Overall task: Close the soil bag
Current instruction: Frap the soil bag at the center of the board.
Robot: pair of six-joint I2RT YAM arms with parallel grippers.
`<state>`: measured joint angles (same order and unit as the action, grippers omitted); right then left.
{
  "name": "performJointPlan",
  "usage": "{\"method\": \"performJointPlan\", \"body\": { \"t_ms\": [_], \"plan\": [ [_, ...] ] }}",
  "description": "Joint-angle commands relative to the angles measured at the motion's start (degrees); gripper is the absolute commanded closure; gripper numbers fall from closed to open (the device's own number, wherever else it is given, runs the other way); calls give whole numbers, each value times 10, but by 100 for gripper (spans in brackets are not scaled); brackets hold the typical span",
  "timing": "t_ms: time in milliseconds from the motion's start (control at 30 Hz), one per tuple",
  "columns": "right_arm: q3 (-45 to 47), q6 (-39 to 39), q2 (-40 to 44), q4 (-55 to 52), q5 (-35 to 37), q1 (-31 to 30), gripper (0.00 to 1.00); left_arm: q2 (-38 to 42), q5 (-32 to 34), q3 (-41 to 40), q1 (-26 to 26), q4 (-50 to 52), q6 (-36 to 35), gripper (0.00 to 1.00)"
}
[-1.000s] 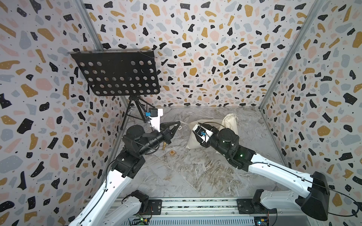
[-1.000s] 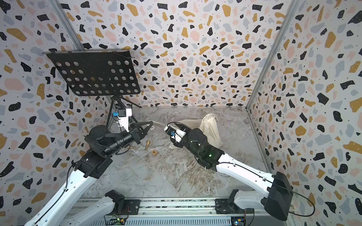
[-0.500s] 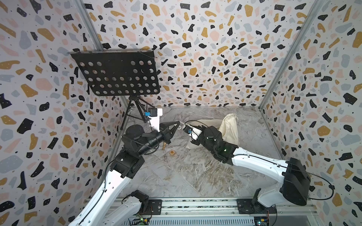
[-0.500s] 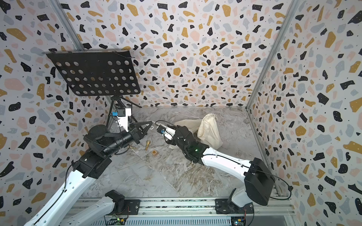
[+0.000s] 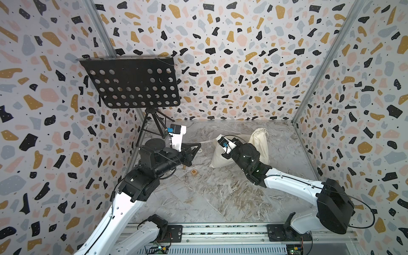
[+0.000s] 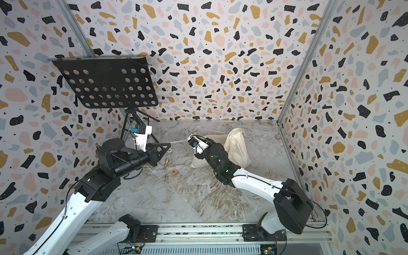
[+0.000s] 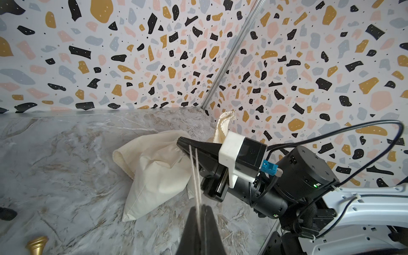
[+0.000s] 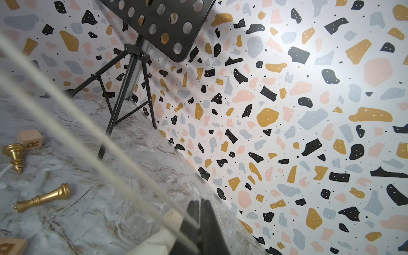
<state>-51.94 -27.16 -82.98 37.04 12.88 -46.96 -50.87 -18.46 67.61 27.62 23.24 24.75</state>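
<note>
A: Since a second ago the right gripper (image 7: 181,141) has gone from half-open to pressed together, and its arm's big black joint has swung toward the middle. Did the other side budge?

B: A little. The left gripper (image 7: 199,209) has shifted toward the front, pinching the 2 cords (image 7: 194,174) between its tips.

A: Where do they run?

B: Taut and side by side, from those tips straight to the gathered neck of the soil bag (image 7: 159,174), right where the right gripper's tips sit.

A: Is the right one holding cloth?

B: Cannot tell. Seen from its own wrist, its fingers (image 8: 194,214) meet, the cords pass just beside them, blurred, and cream cloth shows close against them.

A: And the bag itself?

B: Lying on its side on the marble table (image 5: 209,198), toward the back, about midway across, neck puckered and pointing at the left arm. Just to the right of it a beige sack (image 5: 259,143) stands with its frilled rim up.

A: Anything else?

B: 1 gold chess piece (image 8: 44,197) lies flat, with a 2nd gold piece (image 8: 14,154) and a wooden letter block (image 8: 31,140) near it, all by the left gripper. A black music stand (image 5: 132,86) fills the back left corner.
</note>
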Motion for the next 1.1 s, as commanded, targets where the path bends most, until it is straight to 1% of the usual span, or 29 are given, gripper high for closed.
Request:
{"method": "performJointPlan", "body": {
  "t_ms": [0, 100, 200, 333, 467, 567, 633, 767, 833, 900, 967, 1033, 1067],
  "plan": [
    [50, 21, -19, -149, 174, 118, 87, 43, 23, 140, -8, -140, -38, 100],
    [51, 23, -15, -164, 163, 132, 85, 24, 14, 189, -8, -128, -50, 100],
    [49, 29, -19, -172, 154, 138, 85, 18, 11, 209, -8, -109, -56, 100],
    [43, 36, -26, -183, 142, 140, 82, 21, 29, 210, -8, -96, -67, 100],
    [40, 41, -30, -194, 130, 141, 76, 27, 44, 212, -8, -92, -73, 100],
    [41, 48, -33, -197, 124, 142, 75, 21, 36, 224, -8, -87, -74, 100],
    [40, 53, -34, -200, 116, 142, 76, 16, 31, 224, -8, -84, -71, 100],
    [32, 66, -21, -220, 65, 142, 85, 24, 36, 170, -8, -100, -57, 100],
    [28, 79, -2, -228, 24, 142, 92, 29, 50, 113, -8, -108, -53, 100],
    [24, 90, 16, -236, -17, 142, 97, 32, 79, 54, -8, -113, -49, 100],
    [13, 106, 33, -251, -64, 141, 100, 26, 105, -6, -8, -120, -44, 100],
    [-1, 120, 48, -271, -121, 140, 100, 13, 119, -60, -8, -139, -37, 100],
    [-11, 127, 55, -285, -147, 140, 100, 5, 124, -85, -8, -149, -34, 95]
  ]
}}
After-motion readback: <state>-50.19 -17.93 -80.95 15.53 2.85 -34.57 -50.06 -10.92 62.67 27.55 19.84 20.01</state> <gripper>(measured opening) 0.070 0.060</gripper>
